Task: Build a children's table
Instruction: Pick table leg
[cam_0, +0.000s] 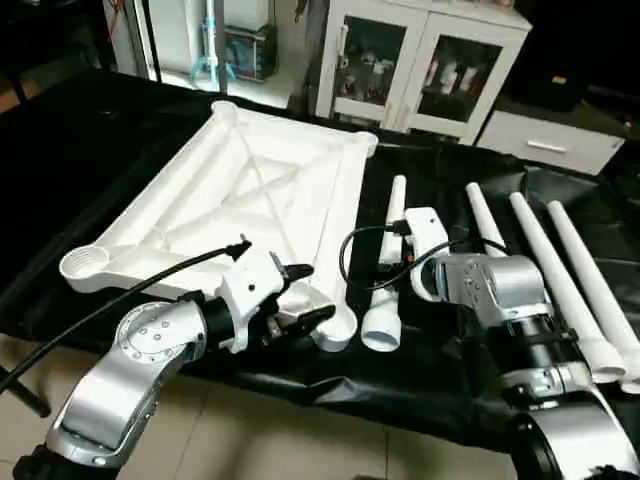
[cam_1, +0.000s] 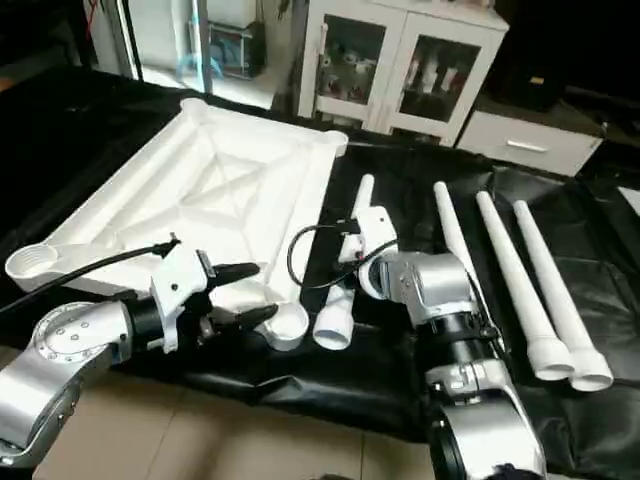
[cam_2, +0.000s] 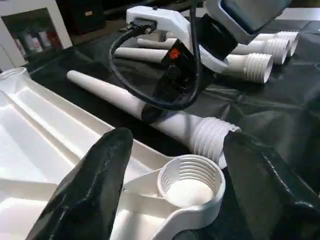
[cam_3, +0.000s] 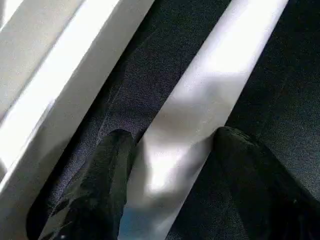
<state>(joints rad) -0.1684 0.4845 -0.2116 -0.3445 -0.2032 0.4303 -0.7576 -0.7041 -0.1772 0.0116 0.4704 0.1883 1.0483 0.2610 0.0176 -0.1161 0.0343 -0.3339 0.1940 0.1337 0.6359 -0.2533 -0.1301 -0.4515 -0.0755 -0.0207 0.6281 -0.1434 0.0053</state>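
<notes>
**Right gripper straddles the first leg beside the upturned tabletop**

Nearest the camera are the robot's two silver forearms, reaching over the near edge of the black sheet (cam_0: 440, 385) that covers the work surface. The left gripper (cam_0: 296, 292) stands with its fingers spread wide and empty, just beside the near-right corner socket (cam_2: 190, 181) of the tabletop (cam_0: 250, 195); in the left wrist view the socket's ribbed mouth sits between the two black fingers without either touching it.

The right gripper (cam_3: 167, 165) points down over the nearest leg (cam_0: 388, 255), which lies just right of the tabletop's right edge, ribbed end toward the robot and close to that same socket. Its fingers stand one on each side of the tube's mid-length, moderately open; whether they press the plastic yet I cannot tell.

Three more legs (cam_0: 560, 275) lie side by side well to the right, ribbed ends near.

The tabletop lies underside up, X-ribs showing, with another socket (cam_0: 84, 264) at its near-left corner.

The legs look like hollow moulded plastic: light, stiff, smooth and round, so likely to roll or slip in a loose pinch. The taper argues for gripping at mid-length or nearer the thicker ribbed end, where balance and purchase should be better. The tabletop looks rigid and light enough to shift if pushed, so steadying it near the socket seems wise.
</notes>
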